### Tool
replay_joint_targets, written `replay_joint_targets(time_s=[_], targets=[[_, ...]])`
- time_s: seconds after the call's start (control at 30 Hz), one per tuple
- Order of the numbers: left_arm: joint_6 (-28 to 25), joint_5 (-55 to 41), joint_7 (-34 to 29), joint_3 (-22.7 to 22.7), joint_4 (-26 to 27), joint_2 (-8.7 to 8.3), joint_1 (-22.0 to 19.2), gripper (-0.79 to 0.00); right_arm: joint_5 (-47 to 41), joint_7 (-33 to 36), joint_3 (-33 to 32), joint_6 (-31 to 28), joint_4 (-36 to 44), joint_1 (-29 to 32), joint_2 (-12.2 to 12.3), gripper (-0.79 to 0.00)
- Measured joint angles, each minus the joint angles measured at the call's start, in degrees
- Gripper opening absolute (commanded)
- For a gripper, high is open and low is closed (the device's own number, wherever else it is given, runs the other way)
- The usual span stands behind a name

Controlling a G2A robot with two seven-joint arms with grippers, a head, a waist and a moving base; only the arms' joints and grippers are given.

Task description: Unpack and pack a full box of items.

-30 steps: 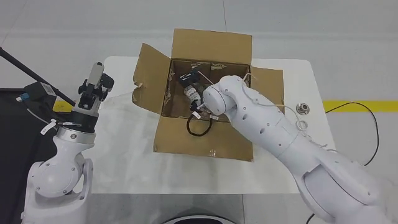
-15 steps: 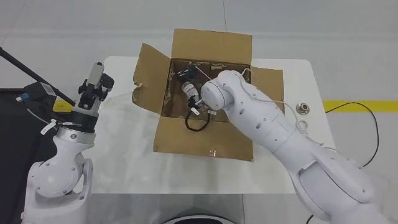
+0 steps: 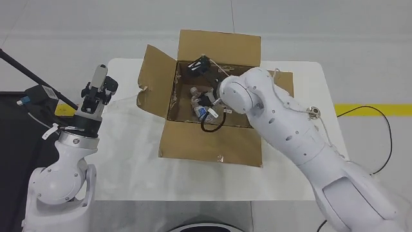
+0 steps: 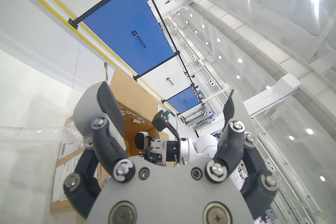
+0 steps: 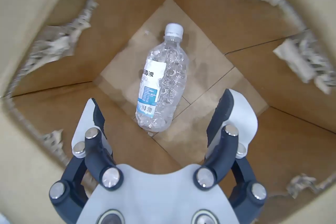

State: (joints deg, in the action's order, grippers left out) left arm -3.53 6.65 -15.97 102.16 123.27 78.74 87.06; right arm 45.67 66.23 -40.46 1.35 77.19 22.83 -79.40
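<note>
An open cardboard box [image 3: 209, 143] stands mid-table with its flaps spread. On its floor lies a clear plastic bottle [image 5: 163, 78] with a white cap and a blue-and-white label. My right gripper [image 5: 160, 97] hangs inside the box just above the bottle's lower half. It is open, with a finger on either side and nothing held. From above, the right gripper [image 3: 201, 103] sits in the box's left half. My left gripper [image 4: 167, 91] is open and empty. It points upward beside the table's left edge, and appears in the top view as the left gripper [image 3: 98, 82].
A small round metal part [image 3: 313, 111] lies on the white table [image 3: 129, 167] right of the box. Torn paper tape lines the box walls [image 5: 65, 36]. A dark surface with small items [image 3: 38, 96] adjoins the table's left side.
My right wrist has risen and its forearm has swung right. The left arm has not moved.
</note>
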Motion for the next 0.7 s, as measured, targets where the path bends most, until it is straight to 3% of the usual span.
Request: replay_joint_targets(time_s=[0.2, 0.33, 0.5, 0.7], targets=[[0.00, 0.00, 0.00, 0.00, 0.00, 0.00, 0.00, 0.000, 5.44, 5.67, -16.68, -3.69, 21.67, 11.18, 5.81, 0.000], [0.00, 0.00, 0.00, 0.00, 0.00, 0.00, 0.00, 0.000, 7.12, 8.22, -28.84, -6.32, 31.01, 17.68, 8.32, 0.000], [0.00, 0.00, 0.00, 0.00, 0.00, 0.00, 0.00, 0.000, 9.81, 9.23, -41.39, -8.34, 32.10, 20.91, 10.23, 0.000], [0.00, 0.00, 0.00, 0.00, 0.00, 0.00, 0.00, 0.000, 18.02, 10.38, -48.75, -10.42, 25.78, 21.72, 11.86, 0.000]])
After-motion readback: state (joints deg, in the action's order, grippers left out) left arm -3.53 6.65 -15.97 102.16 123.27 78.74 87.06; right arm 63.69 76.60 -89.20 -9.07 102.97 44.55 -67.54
